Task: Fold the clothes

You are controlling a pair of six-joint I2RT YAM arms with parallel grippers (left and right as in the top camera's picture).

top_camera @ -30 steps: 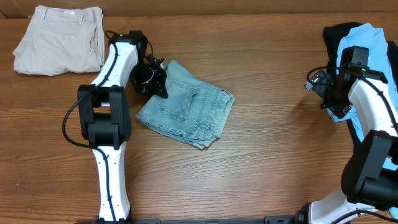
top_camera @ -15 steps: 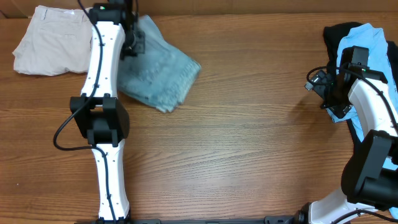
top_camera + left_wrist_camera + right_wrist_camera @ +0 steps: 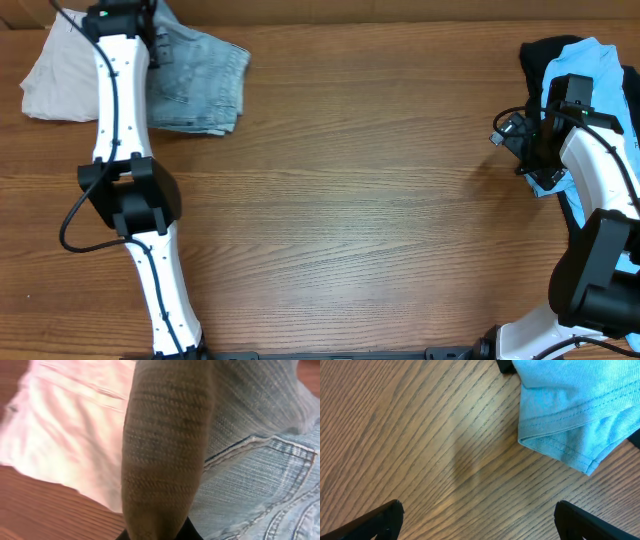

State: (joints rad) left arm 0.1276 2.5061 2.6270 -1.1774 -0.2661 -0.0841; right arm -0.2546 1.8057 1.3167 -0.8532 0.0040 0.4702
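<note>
The folded light-blue denim shorts (image 3: 198,82) lie at the table's far left, their left edge next to the beige shorts (image 3: 58,68). My left gripper (image 3: 153,42) is at the denim's upper left corner and shut on it. In the left wrist view a held-up fold of the denim fills the middle, with more denim (image 3: 260,460) to its right and beige cloth (image 3: 75,425) to its left. My right gripper (image 3: 510,148) is open and empty over bare wood (image 3: 477,520), beside the hem of the sky-blue shirt (image 3: 560,415). The shirt (image 3: 590,70) lies on a black garment (image 3: 540,62).
The table's back edge runs just behind the beige shorts and my left gripper. The shirt and black garment pile reaches the right edge of the wooden table (image 3: 380,200). My left arm (image 3: 115,120) stretches from the front up to the far left corner.
My left gripper has carried the denim shorts from left of centre up and left to beside the beige shorts. The right arm has not moved.
</note>
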